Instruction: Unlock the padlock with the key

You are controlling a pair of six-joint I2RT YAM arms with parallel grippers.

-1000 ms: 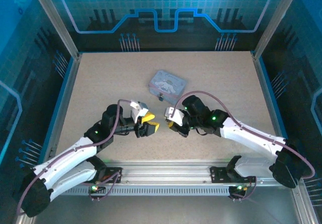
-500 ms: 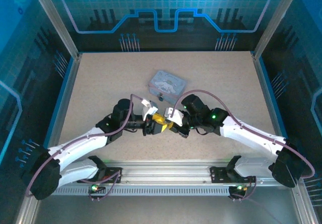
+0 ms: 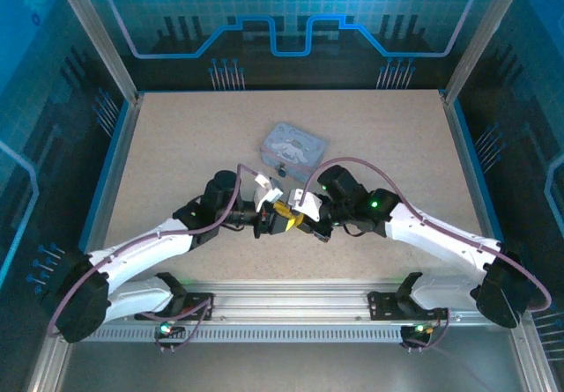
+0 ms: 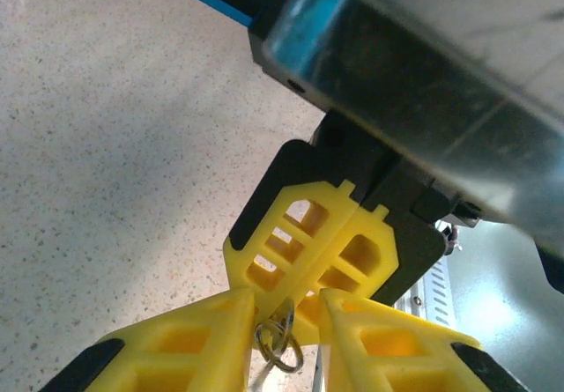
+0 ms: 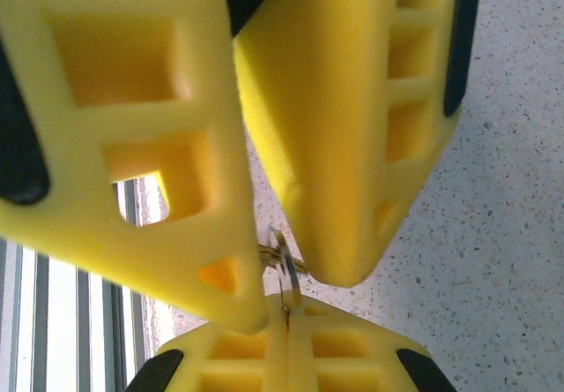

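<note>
Barely ajar, left gripper [image 4: 286, 302] astride key [image 5: 282, 258] in clamped right gripper [image 5: 287, 314].

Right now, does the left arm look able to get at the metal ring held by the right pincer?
Probably yes: the left pincer has a finger on either side of the metal ring, which pokes from the tips of the shut right pincer, with nothing between.

**Left arm closes in on the right**

We see that the left gripper [image 3: 284, 217] has edged rightward over the speckled beige table [image 3: 176, 145], from close by to tip-to-tip with the right gripper [image 3: 300, 222]. Its yellow fingers [image 4: 211, 321] have narrowed and now flank the thin, dark metal key [image 4: 280, 343] jutting from the right gripper's tips.
</note>
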